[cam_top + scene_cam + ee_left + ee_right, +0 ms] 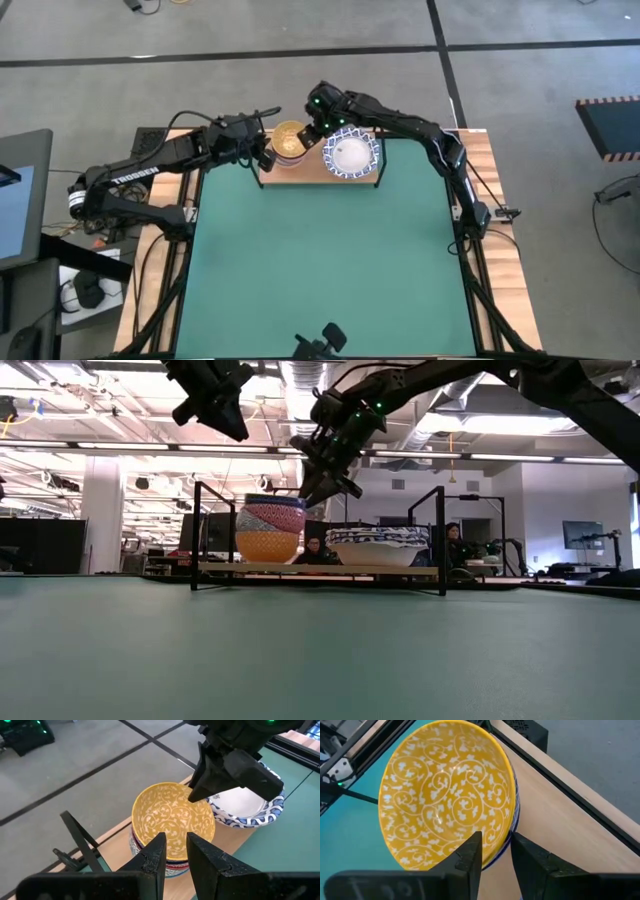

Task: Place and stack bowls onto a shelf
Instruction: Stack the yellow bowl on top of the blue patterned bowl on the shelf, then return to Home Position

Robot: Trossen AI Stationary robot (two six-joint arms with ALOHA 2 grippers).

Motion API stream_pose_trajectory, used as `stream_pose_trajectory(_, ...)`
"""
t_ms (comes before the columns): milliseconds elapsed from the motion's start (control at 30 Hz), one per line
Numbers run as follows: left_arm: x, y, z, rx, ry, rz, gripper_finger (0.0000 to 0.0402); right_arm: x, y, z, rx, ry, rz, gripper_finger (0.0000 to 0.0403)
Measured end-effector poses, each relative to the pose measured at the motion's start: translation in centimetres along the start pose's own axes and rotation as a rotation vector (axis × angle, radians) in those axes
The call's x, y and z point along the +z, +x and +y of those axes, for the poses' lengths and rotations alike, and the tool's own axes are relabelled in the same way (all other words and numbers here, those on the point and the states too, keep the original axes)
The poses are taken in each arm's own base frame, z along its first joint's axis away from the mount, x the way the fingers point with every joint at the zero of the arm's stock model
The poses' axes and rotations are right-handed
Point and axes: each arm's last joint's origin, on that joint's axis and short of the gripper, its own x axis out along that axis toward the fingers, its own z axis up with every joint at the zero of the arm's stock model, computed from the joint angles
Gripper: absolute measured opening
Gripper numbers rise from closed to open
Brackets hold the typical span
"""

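The light-wood shelf (308,176) (320,569) stands at the green mat's far edge. On its left part sits a stack of small bowls (288,140) (271,530). The top one is golden-yellow inside with white scrolls (172,820) (445,795). To its right rests a stack of white bowls with blue lattice rims (351,153) (377,545) (245,805). My right gripper (312,128) (308,495) (497,855) is part open at the small stack's right edge. My left gripper (266,152) (238,428) (176,847) hovers part open, well above the stack's left side. My right gripper is on the rim of the golden-yellow bowl (504,840), on the side toward the white bowls. One finger (470,857) stands inside the bowl and one outside. The fingers slant down from above and from the right. The bowl sits nested on the small stack, not lifted.
Black wire uprights (196,535) (441,538) rise at both ends of the shelf. The green mat (320,260) stretches from the shelf to the near edge, where a small black mount (320,340) stands. People sit in the room behind the shelf (318,548).
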Motion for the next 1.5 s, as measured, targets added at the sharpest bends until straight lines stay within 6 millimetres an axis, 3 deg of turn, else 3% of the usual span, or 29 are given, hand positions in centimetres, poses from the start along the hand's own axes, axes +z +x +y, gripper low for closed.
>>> stream_pose_trajectory(533, -0.7, 0.0, 0.3, 0.008, 0.024, 0.075, 0.0062, -0.4, -0.7, 0.9, 0.004, 0.009, 0.025, 0.0160)
stream_pose_trajectory(667, -0.8, 0.0, 0.2, -0.011, 0.023, 0.090, 0.0062, -0.2, -2.0, 1.7, 0.020, 0.005, -0.003, 0.0173)
stream_pose_trajectory(833, -0.5, -0.5, 0.3, -0.047, 0.027, 0.057, 0.0062, 0.5, -5.2, 2.7, 0.051, -0.020, -0.077, 0.0177)
stream_pose_trajectory(967, 0.5, -2.1, 1.0, -0.092, 0.010, -0.039, 0.0062, 0.8, -8.4, 3.6, 0.072, -0.041, -0.129, 0.0177)
stream_pose_trajectory(1200, 2.8, -5.9, 2.5, -0.369, -0.042, -0.276, 0.0059, 0.2, -15.4, 7.0, 0.162, -0.138, -0.252, 0.0165)
stream_pose_trajectory(1333, 3.5, -7.1, 2.7, -0.487, -0.011, -0.377, 0.0033, -1.0, -19.0, 9.5, 0.236, -0.212, -0.314, 0.0119)
stream_pose_trajectory(1500, 3.8, -8.1, 2.8, -0.564, 0.022, -0.443, 0.0004, -3.2, -22.6, 12.9, 0.339, -0.320, -0.347, 0.0028)
